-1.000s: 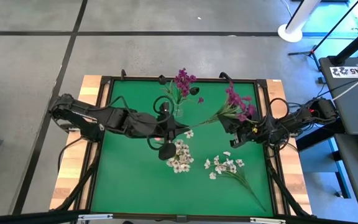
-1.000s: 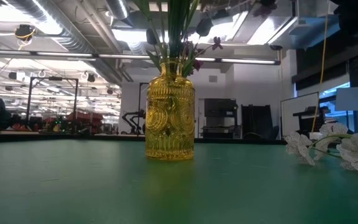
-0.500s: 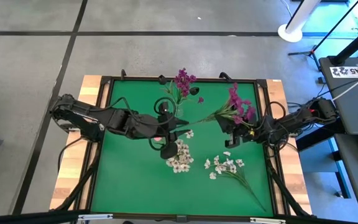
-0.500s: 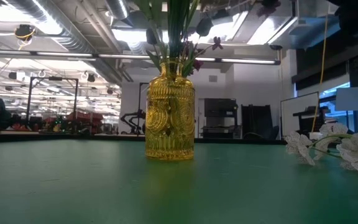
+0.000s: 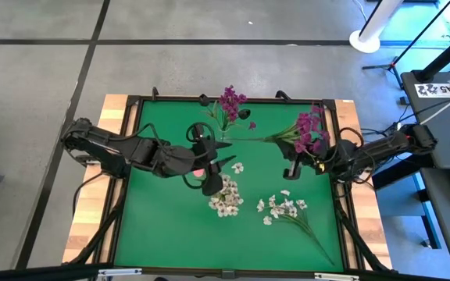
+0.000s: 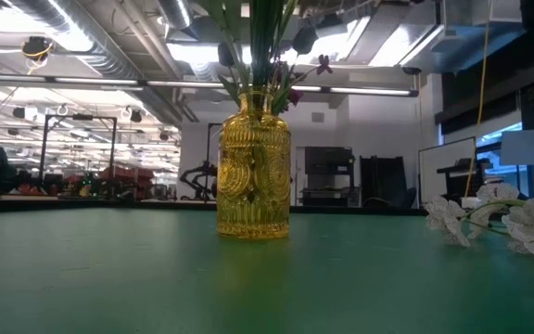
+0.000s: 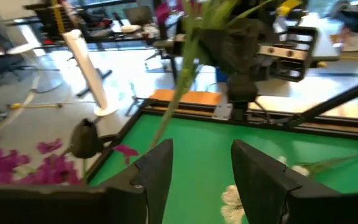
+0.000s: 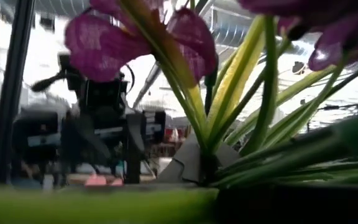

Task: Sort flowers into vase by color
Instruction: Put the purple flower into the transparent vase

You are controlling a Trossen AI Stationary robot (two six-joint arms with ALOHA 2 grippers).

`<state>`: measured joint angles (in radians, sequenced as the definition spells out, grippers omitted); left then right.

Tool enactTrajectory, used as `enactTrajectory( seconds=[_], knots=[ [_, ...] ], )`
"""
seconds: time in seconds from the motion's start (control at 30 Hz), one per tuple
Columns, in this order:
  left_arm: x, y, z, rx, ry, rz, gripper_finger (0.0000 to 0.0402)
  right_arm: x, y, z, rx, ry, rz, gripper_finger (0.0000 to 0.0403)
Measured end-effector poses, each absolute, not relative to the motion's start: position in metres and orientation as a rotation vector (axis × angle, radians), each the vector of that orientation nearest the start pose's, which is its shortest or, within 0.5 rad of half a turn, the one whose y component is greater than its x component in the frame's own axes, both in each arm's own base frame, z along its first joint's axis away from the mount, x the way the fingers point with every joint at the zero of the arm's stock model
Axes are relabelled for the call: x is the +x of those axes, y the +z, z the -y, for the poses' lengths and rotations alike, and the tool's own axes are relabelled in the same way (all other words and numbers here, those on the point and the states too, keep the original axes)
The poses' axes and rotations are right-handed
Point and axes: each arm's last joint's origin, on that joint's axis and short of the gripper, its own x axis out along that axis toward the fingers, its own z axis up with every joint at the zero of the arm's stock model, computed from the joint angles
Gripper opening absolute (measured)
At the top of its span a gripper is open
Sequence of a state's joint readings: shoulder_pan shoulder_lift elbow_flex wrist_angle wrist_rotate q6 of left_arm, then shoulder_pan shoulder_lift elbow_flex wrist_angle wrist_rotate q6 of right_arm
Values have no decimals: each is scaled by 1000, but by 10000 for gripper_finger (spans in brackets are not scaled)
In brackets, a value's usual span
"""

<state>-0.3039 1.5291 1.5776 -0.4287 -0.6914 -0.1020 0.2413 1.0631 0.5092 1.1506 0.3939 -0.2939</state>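
Observation:
A yellow glass vase point(image 6: 253, 167) stands at the table's far middle with magenta flowers point(image 5: 230, 101) in it. My right gripper point(image 5: 294, 162), near the right edge, is shut on another magenta flower point(image 5: 309, 131). Its long green stem point(image 5: 248, 140) reaches left toward the vase. My left gripper point(image 5: 223, 154) hovers open just near of the vase, and the stem's free end point(image 7: 180, 74) passes above its fingers. Two sprays of white flowers point(image 5: 226, 197) point(image 5: 284, 208) lie flat on the green mat. My right gripper is shut on the magenta flower close under its blossoms, where stem and leaves meet point(image 8: 204, 168). The blossoms hide the exact place of contact. The flower is lifted clear of the table. Its stem point(image 5: 256, 140) runs out about level toward the table's left.
A single white blossom point(image 5: 238, 167) lies near of the vase. The longer white spray's stem point(image 5: 319, 243) points toward the near right corner. A raised black frame point(image 5: 209, 98) borders the mat. The mat's near left part is bare green.
My left gripper has opened and let go of the stem's free end. My right gripper has rolled and tipped upward. The blossoms went toward the far right, and the stem swung from slanting to about level, its end beside the vase.

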Motion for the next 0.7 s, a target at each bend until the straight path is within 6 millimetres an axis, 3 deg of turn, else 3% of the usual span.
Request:
enactTrajectory(
  seconds=[0.23, 0.4, 0.7],
  knots=[
    [319, 406, 78, 61, 498, -323, 167, 214, 325, -41, -313, -203, 232, 1],
    [297, 418, 65, -13, 573, -310, 167, 222, 345, -43, -445, -151, -28, 1],
    [263, 430, 51, -136, 653, -309, 167, 219, 373, -34, -551, -94, -83, 1]
  ],
)
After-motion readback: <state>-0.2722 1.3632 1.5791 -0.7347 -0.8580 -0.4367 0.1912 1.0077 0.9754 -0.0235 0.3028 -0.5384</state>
